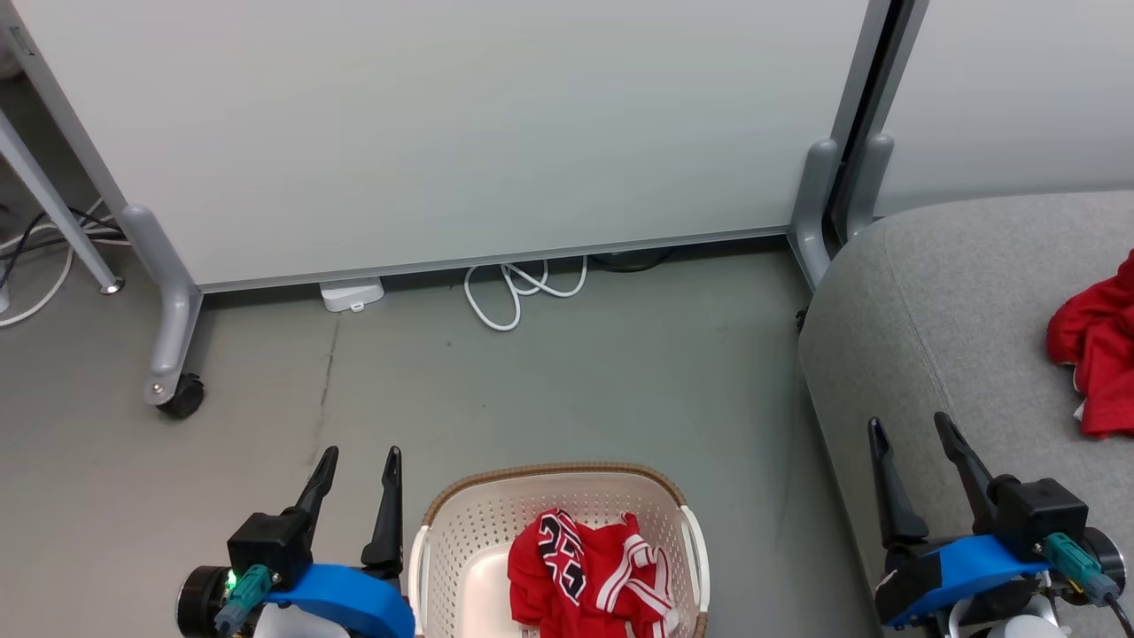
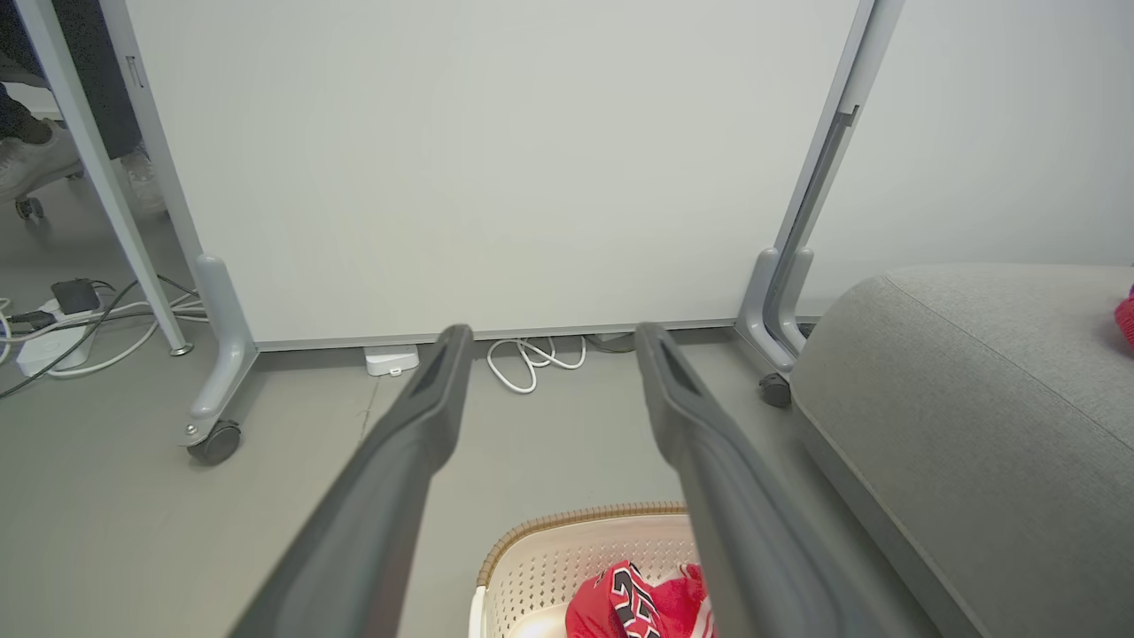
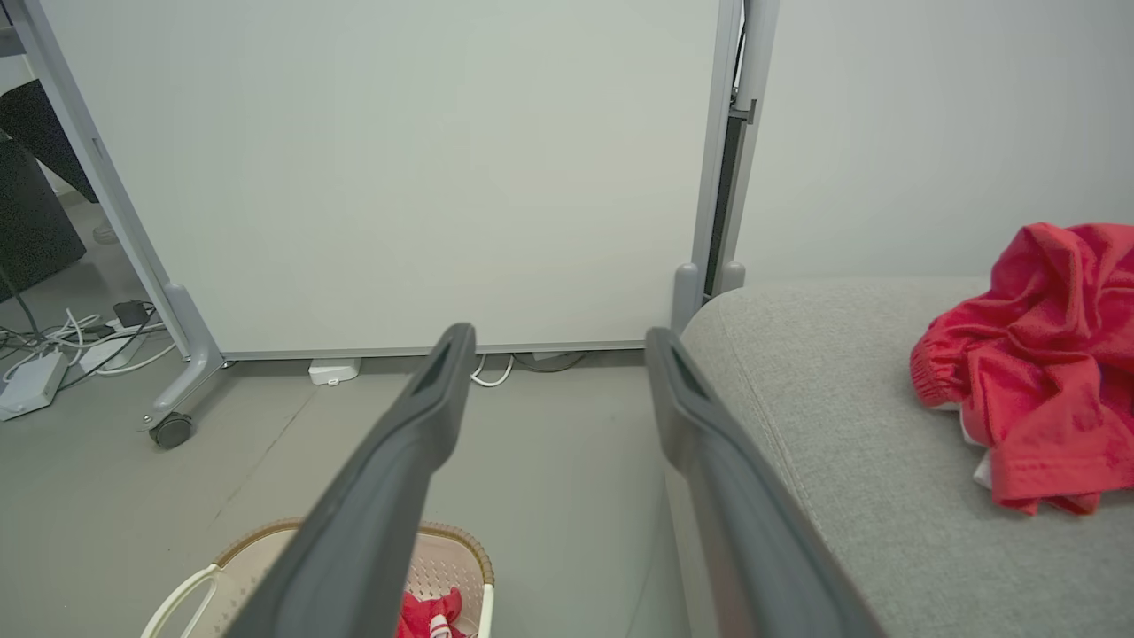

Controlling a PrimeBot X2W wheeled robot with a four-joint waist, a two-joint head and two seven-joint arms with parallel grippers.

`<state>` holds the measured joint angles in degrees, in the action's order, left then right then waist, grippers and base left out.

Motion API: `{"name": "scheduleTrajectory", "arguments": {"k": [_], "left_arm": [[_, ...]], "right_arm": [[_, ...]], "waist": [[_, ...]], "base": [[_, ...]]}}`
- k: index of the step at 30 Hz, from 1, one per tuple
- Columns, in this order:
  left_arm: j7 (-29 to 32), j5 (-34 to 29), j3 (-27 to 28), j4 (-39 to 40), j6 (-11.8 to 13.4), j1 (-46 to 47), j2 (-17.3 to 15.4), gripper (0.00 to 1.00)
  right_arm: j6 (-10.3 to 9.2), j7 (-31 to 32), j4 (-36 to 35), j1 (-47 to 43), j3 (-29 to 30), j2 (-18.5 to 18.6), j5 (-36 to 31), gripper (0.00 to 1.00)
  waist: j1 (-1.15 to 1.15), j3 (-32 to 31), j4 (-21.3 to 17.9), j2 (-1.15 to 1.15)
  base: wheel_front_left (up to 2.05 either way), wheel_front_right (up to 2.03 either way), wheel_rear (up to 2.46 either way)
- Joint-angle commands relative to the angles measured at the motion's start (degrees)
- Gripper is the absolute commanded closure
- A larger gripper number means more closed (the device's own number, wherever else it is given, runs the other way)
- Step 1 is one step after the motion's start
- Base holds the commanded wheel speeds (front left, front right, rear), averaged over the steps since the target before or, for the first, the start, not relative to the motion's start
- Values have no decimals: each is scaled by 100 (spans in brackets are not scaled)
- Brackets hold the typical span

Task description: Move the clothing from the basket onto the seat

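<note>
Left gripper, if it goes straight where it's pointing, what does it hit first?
Probably the floor by the coiled white cable under the white partition. The left gripper is open, with nothing nearer in line. Depth is unclear.

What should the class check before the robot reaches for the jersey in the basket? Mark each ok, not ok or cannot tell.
1. Left gripper open, empty: ok.
2. Right gripper open, empty: ok.
3. Jersey exposed on top in basket: ok.
4. Bare sofa room beside the red garment: ok.
5. Basket emptied: not ok.
6. More clothing under the jersey: cannot tell.
</note>
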<state>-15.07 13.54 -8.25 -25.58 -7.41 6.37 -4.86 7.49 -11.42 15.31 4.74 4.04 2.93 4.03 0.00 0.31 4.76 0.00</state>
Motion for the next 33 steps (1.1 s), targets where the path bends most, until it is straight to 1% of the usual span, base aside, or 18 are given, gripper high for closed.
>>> {"name": "scheduleTrajectory", "arguments": {"k": [1, 6, 11, 13, 19, 25, 30, 33], "left_arm": [[-15, 31, -50, -34, -10, 82, -23, 0], [-16, 58, -172, -222, -10, 282, -84, 0], [-15, 135, -301, -655, -10, 628, -161, 0], [-15, 197, -464, -866, -10, 830, -210, 0], [126, 362, -832, -1267, -9, 1530, -499, 0], [243, 459, -875, -1471, -9, 2166, -875, 0], [425, 401, -933, -1560, -9, 2520, -1203, 0], [566, 432, -964, -1628, -9, 2647, -1331, 0]], "right_arm": [[1, 18, -62, 2, -25, -6, 0, 0], [1, 30, -237, 175, -145, -6, 27, 0], [1, 15, -422, 395, -304, -6, 58, 0], [1, -2, -478, 485, -357, -4, 103, 0], [1, -86, -578, 791, -511, -6, 231, 0], [1, -257, -537, 1201, -776, -7, 455, 0], [1, -358, -509, 1559, -956, -7, 686, 0], [1, -378, -441, 1700, -1050, -9, 817, 0]], "waist": [[0, 97, -90, 0], [0, 457, -344, 0], [0, 961, -699, 0], [0, 1184, -842, 0], [0, 2025, -1286, 0], [0, 2888, -1748, 0], [0, 3550, -2117, 0], [0, 3850, -2281, 0]], "base": [[0, 0, 0], [0, 0, 0], [0, 0, 0], [0, 0, 0], [0, 0, 0], [0, 0, 0], [0, 0, 0], [0, 0, 0]]}}
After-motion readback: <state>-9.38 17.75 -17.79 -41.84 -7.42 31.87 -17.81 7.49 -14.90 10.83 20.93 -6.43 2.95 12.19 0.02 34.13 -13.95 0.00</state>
